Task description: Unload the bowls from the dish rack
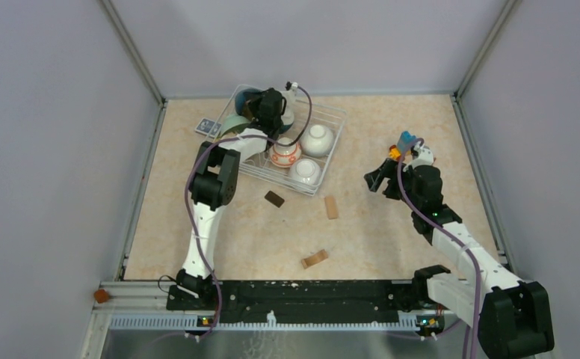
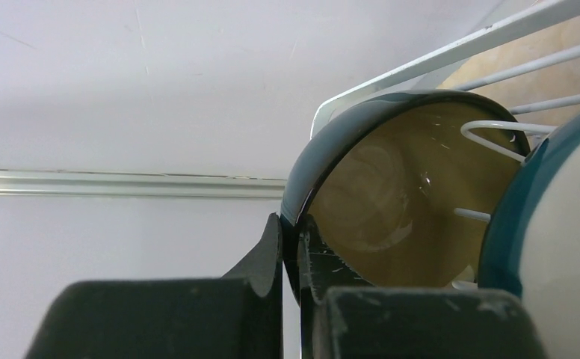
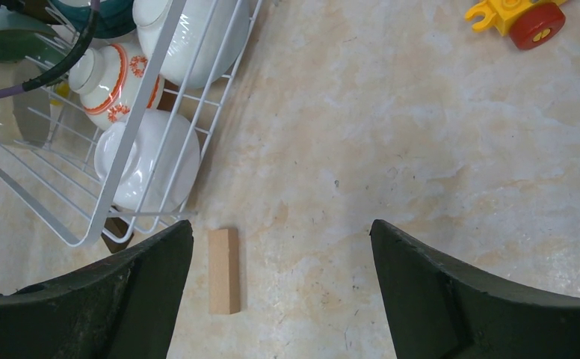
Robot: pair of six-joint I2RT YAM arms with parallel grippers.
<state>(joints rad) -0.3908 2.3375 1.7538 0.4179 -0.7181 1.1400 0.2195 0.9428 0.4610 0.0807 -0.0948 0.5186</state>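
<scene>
The white wire dish rack (image 1: 330,142) stands at the far left-centre of the table. It holds two white bowls (image 1: 318,140) (image 1: 306,172), an orange-red patterned bowl (image 1: 283,154), a pale green bowl (image 1: 234,123) and a dark teal bowl (image 1: 250,98). My left gripper (image 1: 270,109) is inside the rack's far left part. In the left wrist view it (image 2: 293,239) is shut on the rim of the dark teal bowl with a beige inside (image 2: 392,194), which stands on edge. A teal-and-white bowl (image 2: 563,224) is right beside it. My right gripper (image 1: 377,179) (image 3: 281,232) is open and empty above bare table, right of the rack.
A light wooden block (image 3: 224,269) (image 1: 332,207) lies just right of the rack's near corner. A dark block (image 1: 274,198) and another wooden block (image 1: 315,259) lie nearer. A small blue card (image 1: 208,126) lies left of the rack. A yellow and red toy (image 3: 519,15) lies at the right.
</scene>
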